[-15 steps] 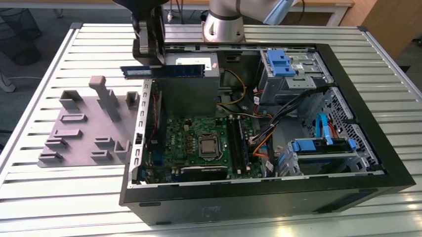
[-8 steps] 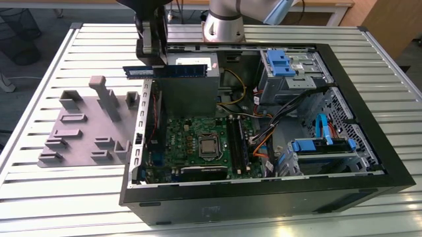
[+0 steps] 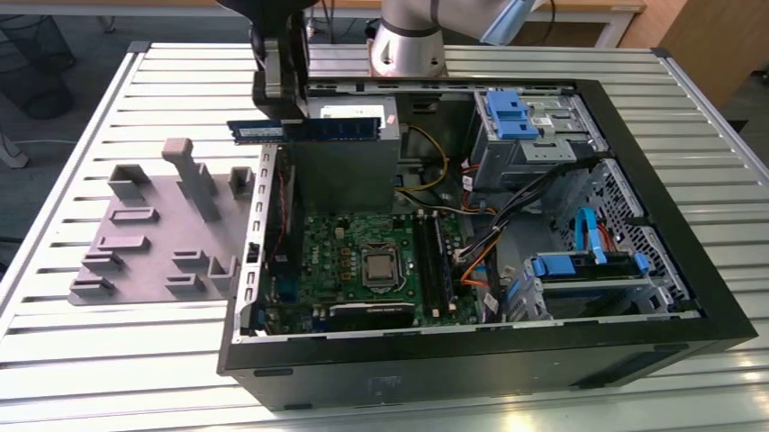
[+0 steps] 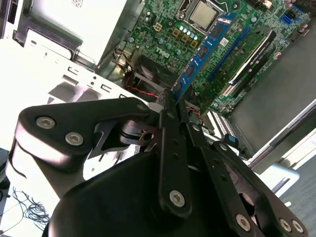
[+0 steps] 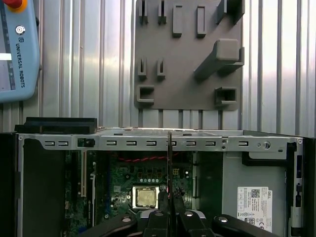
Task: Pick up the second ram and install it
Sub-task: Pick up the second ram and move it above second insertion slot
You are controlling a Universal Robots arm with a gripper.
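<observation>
Currently holding the second ram (image 3: 306,129) in the gripper (image 3: 298,115), with fingers closed narrow on it. Hanging level in the air (blue board, dark chips) above the open computer case (image 3: 481,355), over the case wall facing the grey fixture plate (image 3: 132,238) on the bench (image 3: 121,360). Seen edge-on over the motherboard (image 5: 126,175) in the first wrist view.

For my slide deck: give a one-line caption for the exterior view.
Gripper holding the second ram above the open computer case, grey fixture alongside.

I see the ribbed metal bench (image 3: 108,360) below the pincer (image 3: 288,121), grey floor (image 3: 22,202) off its edge, a wire bin (image 3: 31,63) and wooden desk (image 3: 691,36) behind the pincer.
</observation>
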